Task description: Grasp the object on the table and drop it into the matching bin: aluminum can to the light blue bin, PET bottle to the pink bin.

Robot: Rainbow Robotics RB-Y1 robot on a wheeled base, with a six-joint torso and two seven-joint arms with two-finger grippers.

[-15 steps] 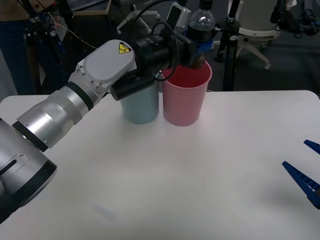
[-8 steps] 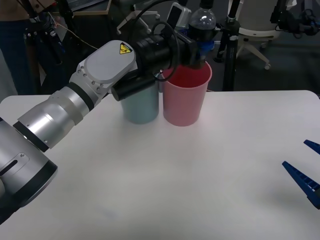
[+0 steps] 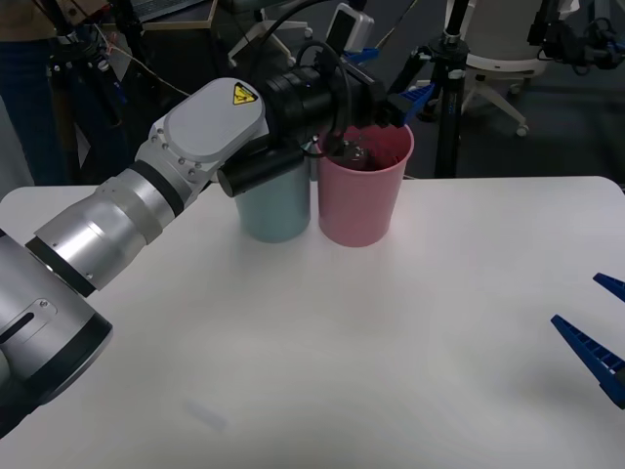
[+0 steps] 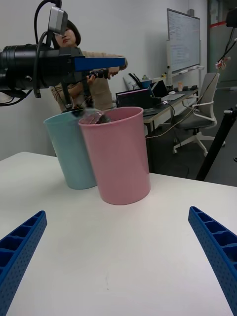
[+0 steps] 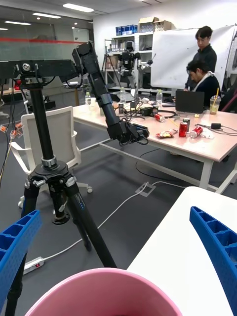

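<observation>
the pet bottle (image 3: 354,155) lies inside the pink bin (image 3: 363,200) at the far side of the table (image 3: 391,342), so the drop looks done. the left gripper (image 3: 391,83) hangs over that bin, fingers spread and empty. the right gripper (image 3: 604,332) waits near right, also spread. the light blue bin (image 3: 275,210) stands just left of the pink one.
</observation>
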